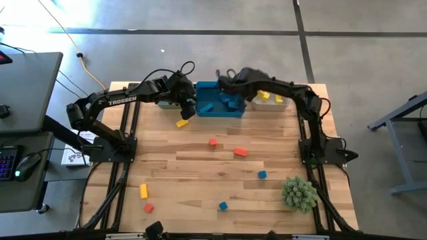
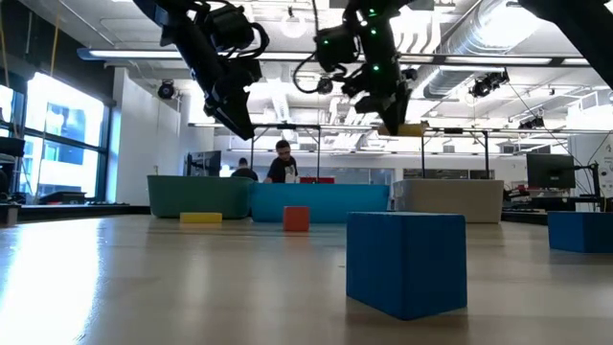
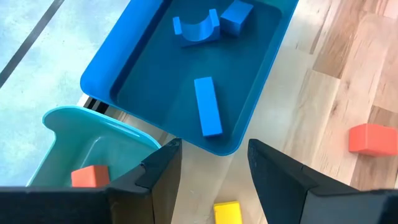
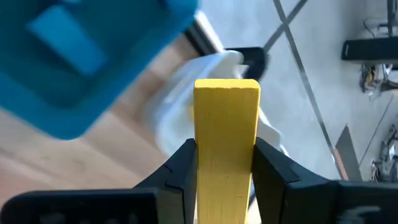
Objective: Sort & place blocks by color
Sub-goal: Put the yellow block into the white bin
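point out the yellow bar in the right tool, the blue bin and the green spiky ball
yellow bar [image 4: 226, 143], right wrist view, middle of its front face
blue bin [image 3: 273, 46], left wrist view, its side wall
green spiky ball [image 1: 299, 193], high view, its centre

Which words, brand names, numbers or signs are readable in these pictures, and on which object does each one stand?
"TROSSEN": white letters on the left arm, readable in the high view.
Card with a dark pattern beside the table's left edge: too small to read.
Blocks, bins, right arm: no text visible.
Low view and both wrist views: no readable text.
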Robot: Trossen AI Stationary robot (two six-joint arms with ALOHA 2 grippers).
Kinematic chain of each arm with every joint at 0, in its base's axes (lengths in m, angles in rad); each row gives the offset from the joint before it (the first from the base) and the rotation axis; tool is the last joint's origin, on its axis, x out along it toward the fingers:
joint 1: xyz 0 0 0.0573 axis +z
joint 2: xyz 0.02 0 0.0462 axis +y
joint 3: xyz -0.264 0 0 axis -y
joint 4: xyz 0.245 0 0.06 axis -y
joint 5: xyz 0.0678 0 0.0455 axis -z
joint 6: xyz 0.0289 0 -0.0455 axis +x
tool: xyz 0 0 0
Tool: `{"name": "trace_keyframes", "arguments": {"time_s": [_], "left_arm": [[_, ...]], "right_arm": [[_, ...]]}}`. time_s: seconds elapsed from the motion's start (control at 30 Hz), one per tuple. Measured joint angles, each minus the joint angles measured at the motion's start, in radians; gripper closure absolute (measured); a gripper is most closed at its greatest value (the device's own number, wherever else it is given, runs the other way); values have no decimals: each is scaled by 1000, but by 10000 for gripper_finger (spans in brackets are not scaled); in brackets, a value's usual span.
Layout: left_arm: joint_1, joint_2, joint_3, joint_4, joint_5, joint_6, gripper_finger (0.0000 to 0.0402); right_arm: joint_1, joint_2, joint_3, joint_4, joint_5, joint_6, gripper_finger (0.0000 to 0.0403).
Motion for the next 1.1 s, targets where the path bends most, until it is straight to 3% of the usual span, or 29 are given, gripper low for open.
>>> {"name": "trace_keyframes", "arguments": {"time_s": [0.4,1.1], "left_arm": [[0,0,0,0,0,-3,227],[0,0,0,0,-60,-53,227]], "right_arm": [[-203,-8,0,18,-53,-155,311],[-458,-7,-1,16,-462,-359,311]]}}
